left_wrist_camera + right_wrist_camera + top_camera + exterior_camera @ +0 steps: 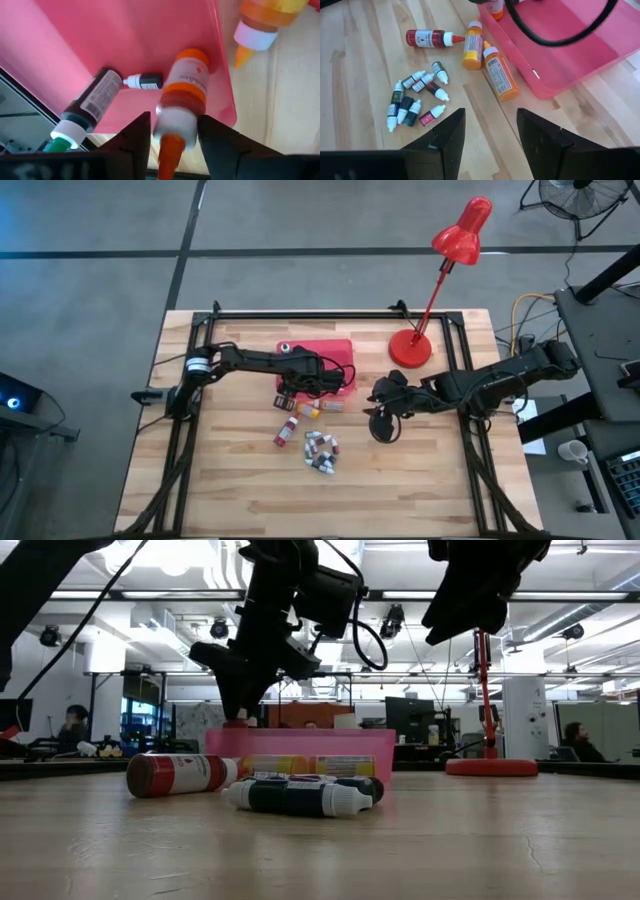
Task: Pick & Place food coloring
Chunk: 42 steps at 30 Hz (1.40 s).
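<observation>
From above, the wooden slatted table [250, 490] carries a shallow pink-red plastic tray [335, 352] near the middle of its far edge, with a red desk lamp [440, 280] standing towards the far right corner. The left gripper [296, 388] hangs over the tray's near left corner, its arm reaching in from the left edge. Just nearer than the tray lie a few larger bottles, among them a red bottle with a white cap [287, 429], and nearer still, about mid-table, a cluster of tiny food coloring dropper bottles [322, 453]. The right gripper [384, 418] hovers right of that cluster, its arm coming from the right edge.

At table height, the left gripper [236, 705] dips to the tray's [300, 742] rim. The red bottle [180, 774] lies in front on its side, a dark bottle [300, 798] closer to the camera. The right arm hangs high.

The left wrist camera shows the left gripper's fingers [134, 135] closed on an orange bottle with a white collar and orange tip [182, 100], held over the tray's [125, 35] edge. Inside the tray lie a dark green-capped bottle [87, 110] and a tiny dark dropper bottle [145, 80].

From the right wrist, that gripper's [490, 135] fingers stand wide apart, holding nothing, above the bare wood beside the tiny bottles [417, 100]. Two orange bottles [487, 60] lie against the tray's near side.
</observation>
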Each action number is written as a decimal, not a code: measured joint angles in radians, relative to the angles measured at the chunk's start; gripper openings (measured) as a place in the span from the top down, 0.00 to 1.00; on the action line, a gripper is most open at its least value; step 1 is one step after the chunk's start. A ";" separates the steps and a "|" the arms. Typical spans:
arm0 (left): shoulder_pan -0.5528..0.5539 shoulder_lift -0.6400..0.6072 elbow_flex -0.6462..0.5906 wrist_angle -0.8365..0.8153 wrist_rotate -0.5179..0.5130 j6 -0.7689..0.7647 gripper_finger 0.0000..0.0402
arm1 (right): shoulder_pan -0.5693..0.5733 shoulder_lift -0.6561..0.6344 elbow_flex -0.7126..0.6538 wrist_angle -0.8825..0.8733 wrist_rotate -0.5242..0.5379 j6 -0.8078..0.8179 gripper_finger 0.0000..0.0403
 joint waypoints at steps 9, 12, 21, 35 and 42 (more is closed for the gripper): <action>-0.007 -0.003 0.000 -0.002 -0.060 -0.015 0.57 | -0.001 0.000 0.000 0.002 0.026 -0.012 0.58; -0.019 -0.007 0.005 -0.003 -0.066 -0.024 0.57 | 0.000 0.000 0.000 0.003 0.026 -0.015 0.58; -0.077 -0.008 0.106 -0.012 -0.053 -0.066 0.57 | 0.000 0.000 0.000 0.033 0.026 -0.034 0.58; -0.130 -0.072 0.161 -0.056 0.330 -0.613 0.57 | 0.000 0.001 -0.002 0.039 0.022 -0.032 0.58; -0.151 -0.095 -0.055 0.133 0.345 -0.856 0.57 | 0.000 0.001 -0.007 0.040 0.022 -0.029 0.58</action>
